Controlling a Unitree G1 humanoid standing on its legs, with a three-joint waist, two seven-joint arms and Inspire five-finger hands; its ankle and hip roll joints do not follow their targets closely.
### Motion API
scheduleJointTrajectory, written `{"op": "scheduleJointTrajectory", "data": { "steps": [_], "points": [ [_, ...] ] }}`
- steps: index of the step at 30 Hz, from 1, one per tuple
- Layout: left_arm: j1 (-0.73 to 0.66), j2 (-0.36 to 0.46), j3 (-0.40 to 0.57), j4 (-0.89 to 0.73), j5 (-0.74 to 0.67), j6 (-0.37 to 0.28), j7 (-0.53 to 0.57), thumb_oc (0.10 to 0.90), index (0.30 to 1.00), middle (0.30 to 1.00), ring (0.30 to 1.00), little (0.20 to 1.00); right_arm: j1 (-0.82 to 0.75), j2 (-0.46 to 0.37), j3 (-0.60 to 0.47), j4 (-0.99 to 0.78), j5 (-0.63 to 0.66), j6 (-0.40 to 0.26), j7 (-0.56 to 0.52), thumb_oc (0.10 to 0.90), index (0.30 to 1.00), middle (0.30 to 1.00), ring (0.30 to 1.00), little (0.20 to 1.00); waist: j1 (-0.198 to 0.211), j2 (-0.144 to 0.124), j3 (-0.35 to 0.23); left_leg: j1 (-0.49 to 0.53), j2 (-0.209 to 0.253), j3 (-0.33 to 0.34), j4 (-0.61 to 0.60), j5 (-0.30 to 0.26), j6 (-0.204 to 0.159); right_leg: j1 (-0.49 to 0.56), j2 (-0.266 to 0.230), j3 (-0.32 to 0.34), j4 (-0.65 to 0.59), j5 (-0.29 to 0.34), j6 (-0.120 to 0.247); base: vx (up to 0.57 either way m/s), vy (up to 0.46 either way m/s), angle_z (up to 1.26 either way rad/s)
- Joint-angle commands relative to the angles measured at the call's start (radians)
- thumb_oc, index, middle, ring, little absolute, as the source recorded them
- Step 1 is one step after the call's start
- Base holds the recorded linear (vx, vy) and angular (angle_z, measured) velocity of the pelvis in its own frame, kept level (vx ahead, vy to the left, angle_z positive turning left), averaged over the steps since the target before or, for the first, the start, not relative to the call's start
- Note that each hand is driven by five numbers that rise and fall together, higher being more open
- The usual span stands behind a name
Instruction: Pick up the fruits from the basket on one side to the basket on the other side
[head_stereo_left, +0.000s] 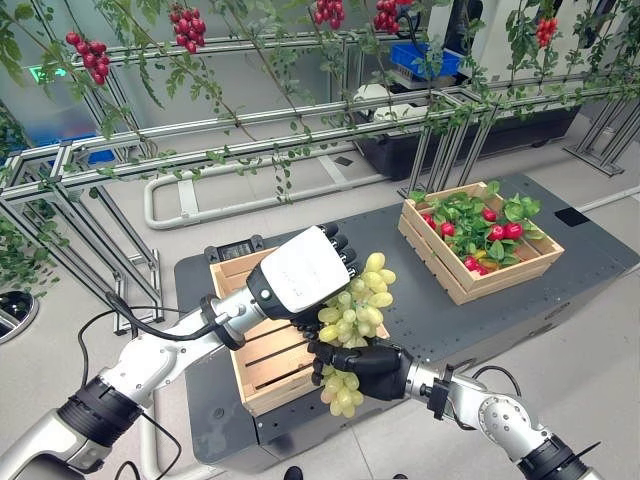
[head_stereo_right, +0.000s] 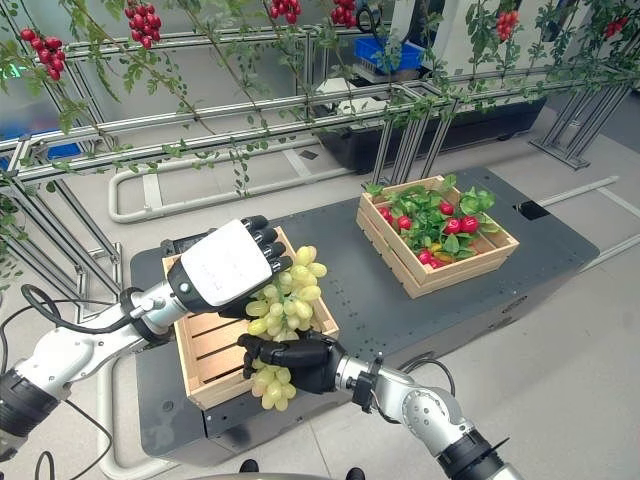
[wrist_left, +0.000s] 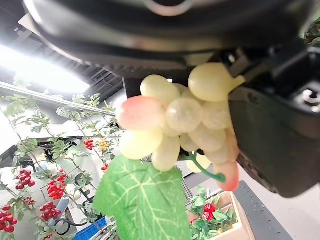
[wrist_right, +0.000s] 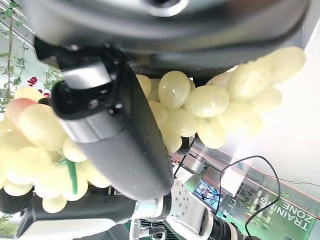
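Both hands grip one green grape bunch (head_stereo_left: 355, 318): the left hand (head_stereo_left: 300, 272) curls round its top, the right hand (head_stereo_left: 362, 365) round its lower part. The empty wooden crate (head_stereo_left: 262, 360) sits just beneath them on the tabletop (head_stereo_left: 420, 310).

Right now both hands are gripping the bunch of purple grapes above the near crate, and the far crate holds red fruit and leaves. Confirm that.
Not quite: the bunch of grapes is pale green, not purple, as the left eye view shows. The rest holds: the left hand and the right hand both grip it above the near crate, and the far crate holds red fruit and leaves.
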Motion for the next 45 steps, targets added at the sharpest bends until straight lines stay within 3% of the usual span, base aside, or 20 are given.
{"op": "scheduleJointTrajectory", "data": {
  "steps": [1,12,23,29,32,33,34,36,38,42,45],
  "points": [
    [-0.06,-0.006,0.125,0.022,-0.121,0.084,-0.01,0.8,0.9,0.9,0.9,0.9,-0.024,0.062,-0.118,-0.08,0.117,-0.149,0.015,0.4,0.3,0.3,0.3,0.3,-0.003,-0.016,-0.061,0.054,-0.038,0.037,0.009,-0.121,0.018,0.011,-0.039,0.027,0.005,-0.028,0.045,0.0,0.0,0.0],
    [0.084,0.032,0.291,0.053,-0.205,0.122,-0.087,0.8,0.9,0.9,0.9,0.9,0.045,0.059,-0.265,-0.068,0.109,-0.214,-0.034,0.4,0.3,0.3,0.3,0.3,-0.022,-0.013,-0.058,0.046,-0.026,0.046,0.009,-0.116,0.017,-0.004,-0.023,0.045,0.002,-0.027,0.038,-0.02,-0.042,-0.02],
    [0.127,0.092,0.312,0.062,-0.151,0.214,-0.253,0.8,0.9,0.9,0.9,0.9,0.067,0.053,-0.323,-0.045,0.116,-0.201,-0.045,0.4,0.3,0.3,0.3,0.3,-0.056,-0.014,-0.048,0.043,0.015,0.076,0.009,-0.094,0.005,-0.029,0.025,0.086,0.002,-0.031,0.016,-0.02,-0.113,-0.14],
    [0.158,0.095,0.33,0.048,-0.311,0.229,-0.262,0.8,0.9,0.9,0.9,0.9,0.064,0.035,-0.329,-0.056,0.022,-0.267,-0.057,0.4,0.3,0.3,0.3,0.3,-0.06,-0.02,-0.033,0.044,0.023,0.054,0.009,-0.077,0.004,-0.035,0.065,0.135,0.002,-0.04,-0.006,-0.03,-0.094,-0.15],
    [0.187,0.038,0.364,0.05,-0.495,0.126,-0.15,0.8,0.9,0.9,0.9,0.9,0.057,0.027,-0.327,-0.04,-0.036,-0.287,-0.051,0.4,0.3,0.3,0.3,0.3,-0.041,-0.035,-0.013,0.009,-0.012,-0.011,0.129,-0.119,0.004,-0.027,0.056,0.175,0.002,-0.03,-0.013,-0.02,0.022,-0.33],
    [0.191,0.024,0.368,0.05,-0.506,0.128,-0.151,0.8,0.9,0.9,0.9,0.9,0.056,0.028,-0.326,-0.035,-0.043,-0.288,-0.044,0.4,0.3,0.3,0.3,0.3,-0.037,-0.038,-0.011,0.001,-0.022,-0.03,0.152,-0.125,0.005,-0.025,0.055,0.182,0.002,-0.028,-0.014,-0.09,0.161,-0.79],
    [0.215,-0.048,0.396,0.05,-0.595,0.078,-0.1,0.8,0.9,0.9,0.9,0.9,0.046,0.04,-0.309,-0.019,-0.093,-0.316,-0.022,0.4,0.3,0.3,0.3,0.3,-0.009,-0.05,0.004,-0.043,-0.107,-0.163,0.233,-0.166,0.029,-0.027,0.045,0.244,0.002,-0.005,-0.012,-0.09,0.191,-0.8],
    [0.226,-0.092,0.409,0.054,-0.682,0.046,-0.088,0.8,0.9,0.9,0.9,0.9,0.033,0.048,-0.29,-0.015,-0.11,-0.337,-0.026,0.4,0.3,0.3,0.3,0.3,0.003,-0.054,0.001,-0.051,-0.15,-0.234,0.233,-0.178,0.044,-0.039,0.044,0.293,0.002,0.006,-0.006,-0.08,0.288,-0.99],
    [0.219,-0.187,0.418,0.085,-0.791,-0.013,-0.112,0.8,0.9,0.9,0.9,0.9,0.005,0.074,-0.267,-0.006,-0.122,-0.355,-0.031,0.4,0.3,0.3,0.3,0.3,0.002,-0.043,-0.004,-0.028,-0.175,-0.23,0.219,-0.196,0.062,-0.05,0.043,0.36,0.003,0.014,0.0,-0.08,0.424,-1.63],
    [0.172,-0.275,0.384,0.114,-0.86,-0.113,-0.077,0.8,0.9,0.9,0.9,0.9,-0.016,0.114,-0.256,0.003,-0.12,-0.435,-0.007,0.4,0.3,0.3,0.3,0.3,-0.021,-0.022,0.001,0.012,-0.187,-0.192,0.171,-0.211,0.076,-0.121,0.01,0.365,0.043,0.035,0.036,-0.13,0.357,-1.1],
    [0.132,-0.334,0.357,0.134,-0.978,-0.131,-0.1,0.8,0.9,0.9,0.9,0.9,-0.027,0.148,-0.251,0.0,-0.112,-0.487,-0.012,0.4,0.3,0.3,0.3,0.3,-0.025,-0.02,0.008,0.013,-0.222,-0.195,0.178,-0.235,0.095,-0.181,-0.041,0.371,0.054,0.086,0.069,-0.16,0.32,-0.33]
  ]
}}
